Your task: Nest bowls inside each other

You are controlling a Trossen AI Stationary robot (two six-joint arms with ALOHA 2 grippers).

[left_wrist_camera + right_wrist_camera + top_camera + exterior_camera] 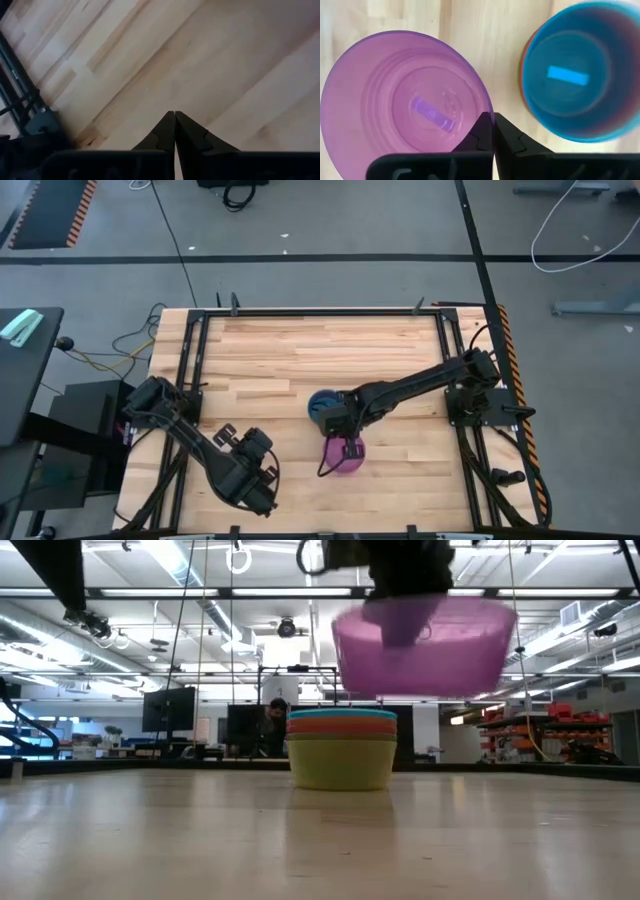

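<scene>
A purple bowl [405,100] hangs lifted above the table in my right gripper [493,122], also seen high in the low view as the purple bowl [425,645]. Beside it a stack of nested bowls [342,748] stands on the table by its base: blue on top [575,70], orange under it, yellow-green lowest. In the high view the stack [322,404] sits mid-table with the purple bowl [345,457] nearer the near edge. The pink bowl does not show. My left gripper [174,125] is shut, near the table's near-left corner [252,470]. My right gripper pinches the purple bowl's rim [489,112], one finger inside the bowl and one outside, coming from above and pointing down. The bowl is lifted clear of the table, upright with its opening up, hanging below the fingers.
The wooden table [300,350] has a dark metal frame [190,350] along its edges, with cables at the left. Bare boards lie around the stack. A person [272,725] sits in the room beyond the far edge.
</scene>
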